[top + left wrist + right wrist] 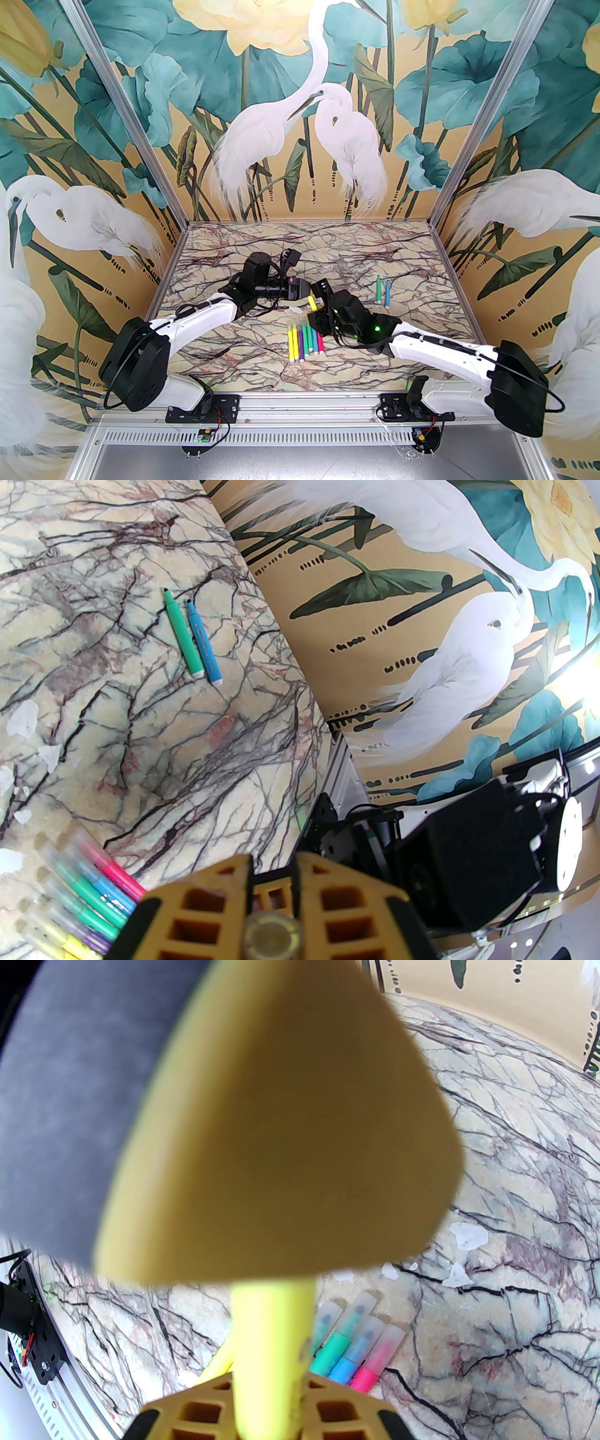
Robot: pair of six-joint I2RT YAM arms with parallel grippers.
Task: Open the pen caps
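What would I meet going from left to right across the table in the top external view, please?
left gripper → yellow pen it grips → green pen → blue pen. The row of capped pens and right gripper overlap the yellow pen, so I leave them out.

Open along far marble tabletop and near left. Blocked mid-table by left arm and right arm meeting beyond the row of capped markers; green marker and blue marker further right.
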